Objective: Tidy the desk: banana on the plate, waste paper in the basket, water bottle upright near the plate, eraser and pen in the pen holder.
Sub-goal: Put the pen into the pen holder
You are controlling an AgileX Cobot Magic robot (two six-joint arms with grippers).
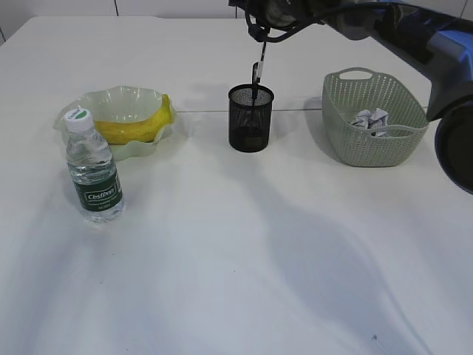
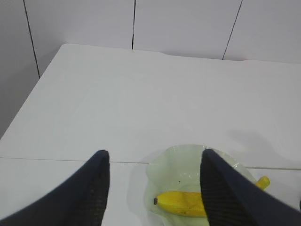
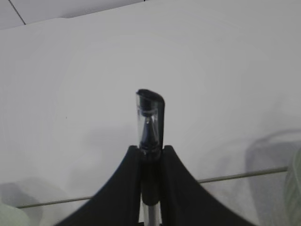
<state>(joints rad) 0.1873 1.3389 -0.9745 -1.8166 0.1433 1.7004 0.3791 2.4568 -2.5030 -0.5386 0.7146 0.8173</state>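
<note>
The banana point(image 1: 129, 129) lies in the pale green plate point(image 1: 122, 100) at the left; both also show in the left wrist view, banana point(image 2: 181, 203) and plate point(image 2: 186, 160). The water bottle point(image 1: 92, 168) stands upright in front of the plate. A black mesh pen holder point(image 1: 250, 118) stands mid-table. My right gripper point(image 1: 262, 38) is shut on the pen point(image 1: 257, 70), holding it upright with its lower end above the holder; the pen's cap shows in the right wrist view point(image 3: 150, 122). Crumpled waste paper point(image 1: 369, 120) lies in the green basket point(image 1: 373, 144). My left gripper point(image 2: 155, 188) is open and empty, raised in front of the plate. The eraser is not visible.
The white table point(image 1: 236, 259) has a seam line running across behind the plate and holder. The right arm point(image 1: 414, 37) reaches in from the upper right, over the basket.
</note>
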